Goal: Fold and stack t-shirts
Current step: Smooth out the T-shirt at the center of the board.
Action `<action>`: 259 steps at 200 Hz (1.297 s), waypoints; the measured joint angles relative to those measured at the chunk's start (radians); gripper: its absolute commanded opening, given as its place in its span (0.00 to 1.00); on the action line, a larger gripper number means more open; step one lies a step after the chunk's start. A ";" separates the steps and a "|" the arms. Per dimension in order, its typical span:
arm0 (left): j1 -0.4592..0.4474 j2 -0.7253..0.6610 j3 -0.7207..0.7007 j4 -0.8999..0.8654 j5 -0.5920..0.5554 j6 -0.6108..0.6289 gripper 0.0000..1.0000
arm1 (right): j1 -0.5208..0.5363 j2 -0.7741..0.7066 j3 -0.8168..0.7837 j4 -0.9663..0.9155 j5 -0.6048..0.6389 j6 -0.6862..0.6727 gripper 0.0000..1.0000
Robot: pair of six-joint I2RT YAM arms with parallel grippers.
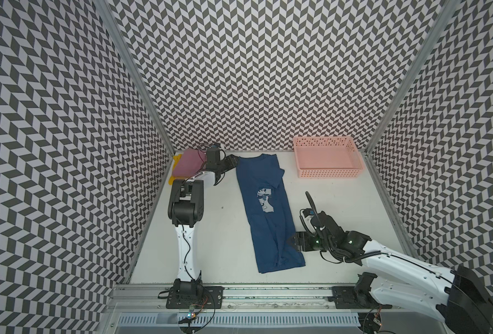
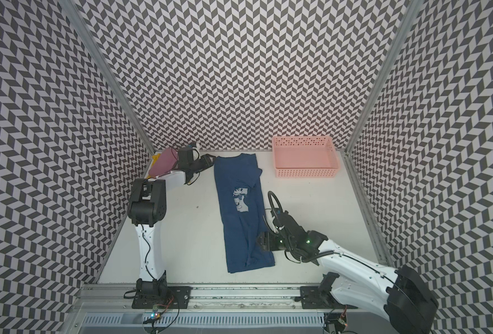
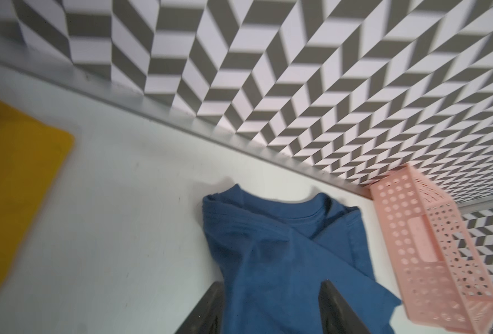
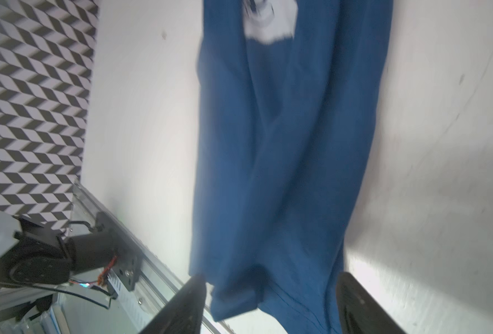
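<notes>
Navy t-shirt (image 1: pixel 268 214): is laid on the white table (image 1: pixel 210 231) as a long narrow strip with its sides folded inward. The collar is turned to the back wall and the hem to the front rail. The pale print (image 1: pixel 265 201) is partly covered by a fold.
Left arm (image 1: pixel 186 243): is stretched toward the far left corner, and the left gripper (image 1: pixel 228 163) is held just beside the collar.
Left claw: its fingers (image 3: pixel 213 306) are seen spread, blue cloth shows beyond the gap, and nothing is pinched.
Right arm (image 1: pixel 398 263): is reached in low from the front right, and the right gripper (image 1: pixel 293 241) is set at the strip's right edge near the hem.
Right claw: its fingers (image 4: pixel 181 306) are spread wide to either side of the hem, which is not pinched.
Surroundings: a pink basket (image 1: pixel 329 173) is stood in the far right corner, a narrow gap from the strip. A mauve-pink shirt (image 1: pixel 187 163) is laid on a yellow shirt (image 3: pixel 17 179) in the far left corner.
In the way: the mauve-pink shirt is partly covered by the left wrist in both top views.
Hard to make out: both wrist views are blurred. Contact between the right fingertips and the cloth cannot be told. The yellow shirt is mostly hidden from above.
</notes>
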 measured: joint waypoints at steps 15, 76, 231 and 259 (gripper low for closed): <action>-0.008 -0.164 -0.118 0.016 -0.005 -0.007 0.56 | -0.007 0.021 0.049 0.018 0.031 -0.032 0.75; -0.193 -0.613 -0.729 0.124 -0.071 -0.039 0.53 | -0.060 0.354 0.174 0.102 -0.027 -0.150 0.70; -0.316 -1.016 -1.059 -0.129 -0.219 -0.065 0.53 | -0.090 0.579 0.191 0.225 -0.159 -0.217 0.64; -0.376 -1.015 -1.083 -0.145 -0.218 -0.080 0.53 | -0.089 0.666 0.250 0.266 -0.225 -0.220 0.60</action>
